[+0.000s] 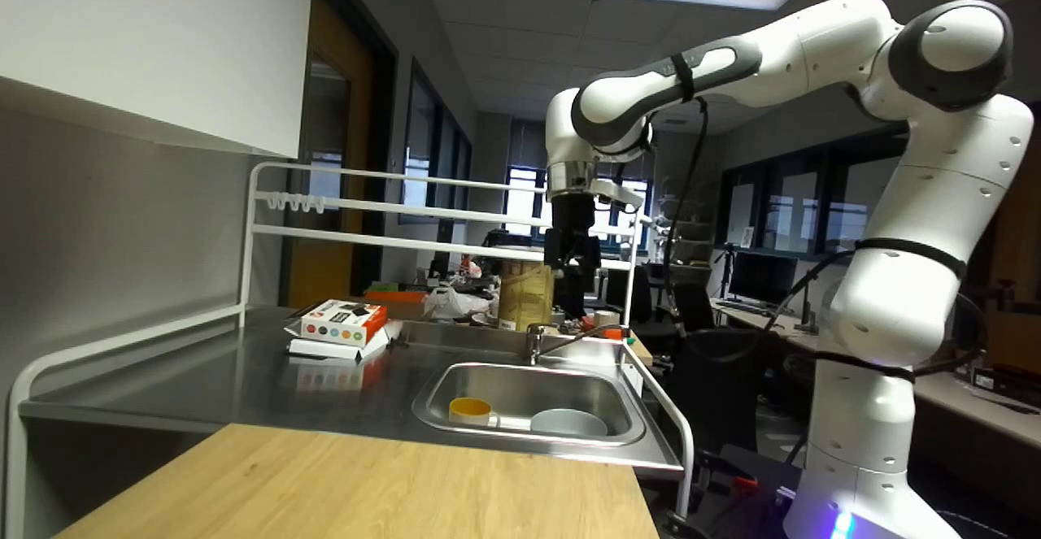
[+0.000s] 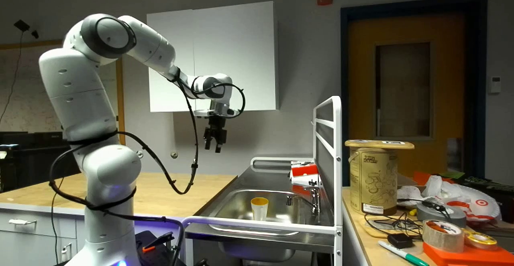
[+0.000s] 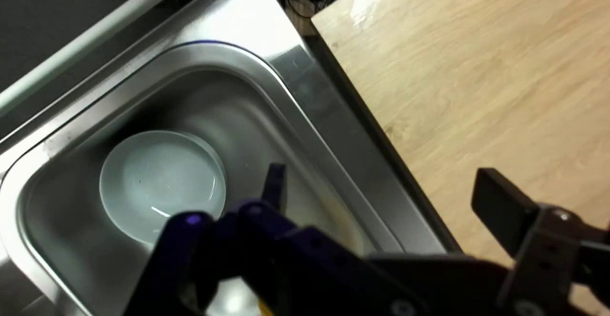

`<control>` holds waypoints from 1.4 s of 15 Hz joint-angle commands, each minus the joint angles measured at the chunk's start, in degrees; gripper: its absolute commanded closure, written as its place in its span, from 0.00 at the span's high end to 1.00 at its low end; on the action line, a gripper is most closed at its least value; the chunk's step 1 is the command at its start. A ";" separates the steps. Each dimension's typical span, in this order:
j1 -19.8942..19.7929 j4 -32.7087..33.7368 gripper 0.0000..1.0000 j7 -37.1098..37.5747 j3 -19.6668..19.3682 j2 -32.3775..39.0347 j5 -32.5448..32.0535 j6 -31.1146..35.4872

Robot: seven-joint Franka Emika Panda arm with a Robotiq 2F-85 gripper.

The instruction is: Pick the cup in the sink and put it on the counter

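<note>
A white cup with a yellow inside [image 1: 470, 411] stands in the metal sink [image 1: 529, 384], at its left in that exterior view. It also shows upright in an exterior view [image 2: 260, 210]. In the wrist view only a sliver of yellow [image 3: 264, 309] shows behind the gripper. The steel counter [image 1: 268, 384] lies beside the sink, and a wooden counter [image 1: 390, 482] adjoins it. My gripper [image 2: 213, 147] points down, high above the counter and apart from the cup. In the wrist view the gripper's fingers [image 3: 381, 194] are wide apart with nothing between them.
A pale bowl [image 3: 162, 182] sits in the sink beside the cup. The faucet [image 2: 314, 200] stands at the sink's edge. A white rail frame [image 2: 261, 224] borders the steel counter. A red and white box [image 1: 337, 323] lies on the steel counter. A wall cabinet [image 2: 233, 57] hangs above.
</note>
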 commanded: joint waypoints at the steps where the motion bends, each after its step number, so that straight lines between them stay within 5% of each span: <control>1: -1.63 6.47 1.00 5.62 -1.37 7.37 -1.50 4.20; 6: -3.14 12.78 1.00 12.33 -4.19 16.15 -0.88 9.77; 14: -2.07 23.14 1.00 20.19 -7.05 29.89 -1.02 9.67; 21: -2.45 19.59 1.00 18.43 -8.42 28.57 -0.69 11.59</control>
